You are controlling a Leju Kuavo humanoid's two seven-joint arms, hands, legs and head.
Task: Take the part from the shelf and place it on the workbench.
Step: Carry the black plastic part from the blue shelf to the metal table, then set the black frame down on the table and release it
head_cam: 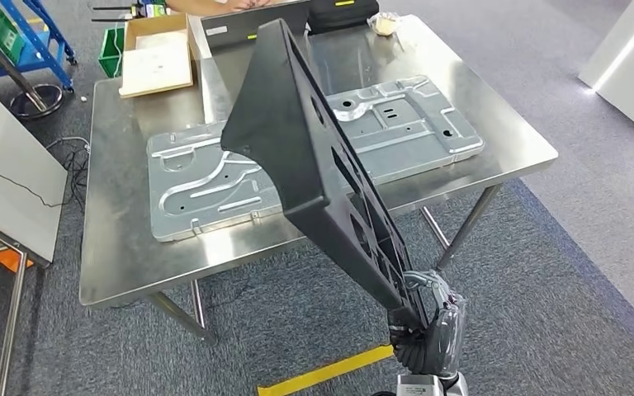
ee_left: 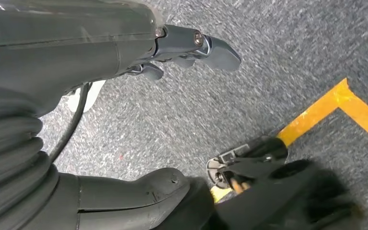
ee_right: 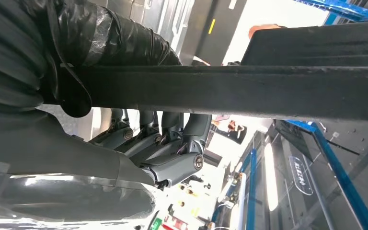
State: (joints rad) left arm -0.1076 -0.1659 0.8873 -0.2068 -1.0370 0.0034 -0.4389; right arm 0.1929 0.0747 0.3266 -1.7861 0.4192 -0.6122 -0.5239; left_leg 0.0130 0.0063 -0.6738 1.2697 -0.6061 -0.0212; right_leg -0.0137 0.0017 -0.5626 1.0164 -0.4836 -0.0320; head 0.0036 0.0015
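Your count: one of nearly everything, two robot hands.

You have one black part (head_cam: 314, 157), long and flat with cut-outs, held up over one steel bench (head_cam: 115, 256). On the bench you can count one pressed sheet-metal panel (head_cam: 215, 177), one open cardboard box (head_cam: 157, 54) at a far corner, one dark case (head_cam: 343, 12) at the far edge and one small pale container (head_cam: 385, 23) beside it. You see two robot hands: the right robot hand (head_cam: 433, 326) gripping the part's lower end, and the left robot hand (ee_left: 187, 48) above the carpet (ee_left: 268, 57), holding nothing. On the floor, you get one yellow tape line (head_cam: 326, 373). One blue rack (head_cam: 25, 37) stands far left.
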